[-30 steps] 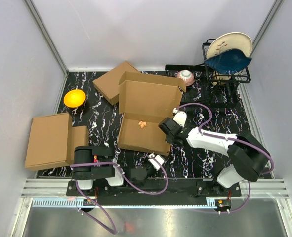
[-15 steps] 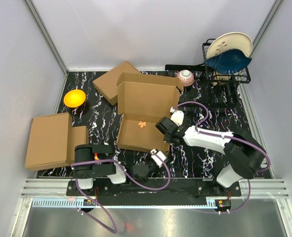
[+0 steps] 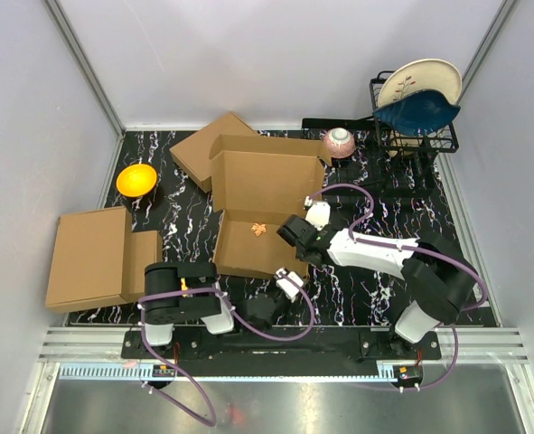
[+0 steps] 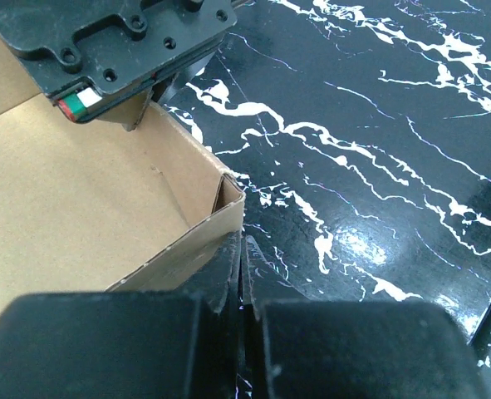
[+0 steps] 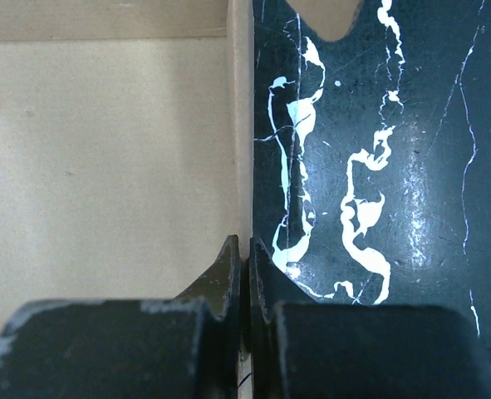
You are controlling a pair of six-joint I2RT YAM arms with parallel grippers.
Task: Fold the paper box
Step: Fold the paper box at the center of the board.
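**Both grippers pinched shut at the box's near right corner**

The black, white-veined table (image 3: 352, 297) runs between grey walls, with a metal rail along its near edge. The paper box (image 3: 248, 246) sits at the table's middle. Its tray is open upward, its low side walls are raised, and its lid panel stands up along the far edge.

A flat cardboard sheet (image 3: 90, 258) lies at the left edge, with a narrow strip of bare table between it and the box. A second cardboard piece (image 3: 203, 149) lies just behind the left end of the lid. The dish rack (image 3: 434, 143) fills the far right corner, and a wide stretch of bare table shows between it and the box's right wall.

The right gripper (image 5: 245, 249) is clenched, its tips on the top edge of the right wall. The left gripper (image 4: 239, 249) is also clenched, at the near wall just short of the corner. I cannot tell whether either gripper has cardboard clamped between its tips.

An orange bowl (image 3: 135, 179) sits far left. A pink cup (image 3: 340, 142) stands beside the rack. A small orange scrap (image 3: 260, 228) lies on the tray floor.
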